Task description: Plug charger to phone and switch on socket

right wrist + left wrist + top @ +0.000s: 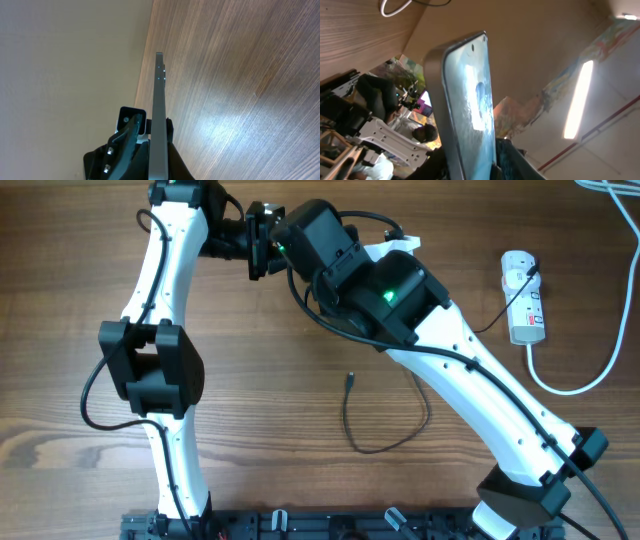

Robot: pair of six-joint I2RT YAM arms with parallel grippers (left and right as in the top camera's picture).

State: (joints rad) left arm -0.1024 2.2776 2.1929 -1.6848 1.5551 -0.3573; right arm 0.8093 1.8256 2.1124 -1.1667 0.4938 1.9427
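Observation:
The phone (262,242) is held on edge above the table's far side, between both grippers. In the left wrist view the phone (470,100) shows its cyan screen and silvery edge, and my left gripper (485,170) is closing on its lower end. In the right wrist view the phone (159,100) is edge-on and my right gripper (159,165) is shut on it. The charger lies loose mid-table with its plug tip (349,379) free. The socket (523,297) lies at the far right with a black plug in it.
The charger cable (380,448) loops across the table and passes under the right arm (470,390). The socket's white cord (570,388) curves along the right edge. The left arm (155,365) stands at the left. The table's far edge runs beside the phone.

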